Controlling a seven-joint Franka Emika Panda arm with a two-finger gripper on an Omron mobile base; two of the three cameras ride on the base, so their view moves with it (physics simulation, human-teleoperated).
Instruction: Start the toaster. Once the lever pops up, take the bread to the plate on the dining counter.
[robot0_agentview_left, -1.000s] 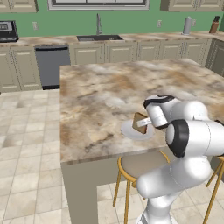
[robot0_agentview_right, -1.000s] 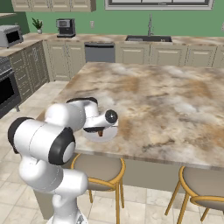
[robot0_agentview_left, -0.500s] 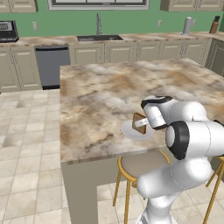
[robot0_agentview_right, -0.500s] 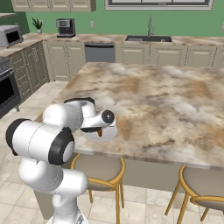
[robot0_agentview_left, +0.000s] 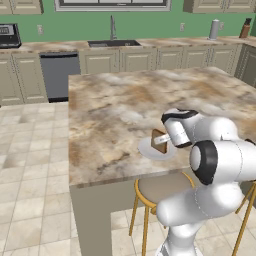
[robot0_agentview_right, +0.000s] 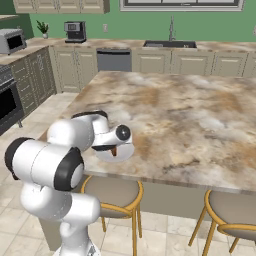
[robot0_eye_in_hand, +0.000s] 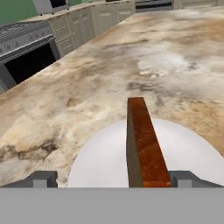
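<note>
stools: two round-seated stools with yellow legs tucked under the near edge of the island, one (robot0_agentview_right: 112, 192) right by the arm, another (robot0_agentview_right: 232, 212) further along
gripper: gripper (robot0_eye_in_hand: 113, 178) low over the near edge of the island, jaws spread wide, one fingertip (robot0_eye_in_hand: 42, 179) on each side of the bread, gaps visible, not pinching it
bread: bread (robot0_eye_in_hand: 143, 144) brown slice standing on edge on the plate, upright between the open fingers; seen from the left side (robot0_agentview_left: 159, 140) just in front of the hand
plate: plate (robot0_eye_in_hand: 103, 162) small white round one under the bread, near the island's front edge; also (robot0_agentview_left: 150, 150) and (robot0_agentview_right: 122, 152), partly hidden by the wrist
island: dining counter (robot0_agentview_left: 120, 110), marbled beige-brown top, plate sits on it close to the stool side
back counter: long counter (robot0_agentview_left: 150, 44) along the green wall behind the island, sink (robot0_agentview_left: 114, 43) with faucet in it
dishwasher: dark panel (robot0_agentview_left: 59, 75) under the back counter, left of the sink
far items: microwave (robot0_agentview_right: 12, 40) and coffee machine (robot0_agentview_right: 75, 31) on the far left counter, oven (robot0_agentview_right: 7, 102) below
</note>
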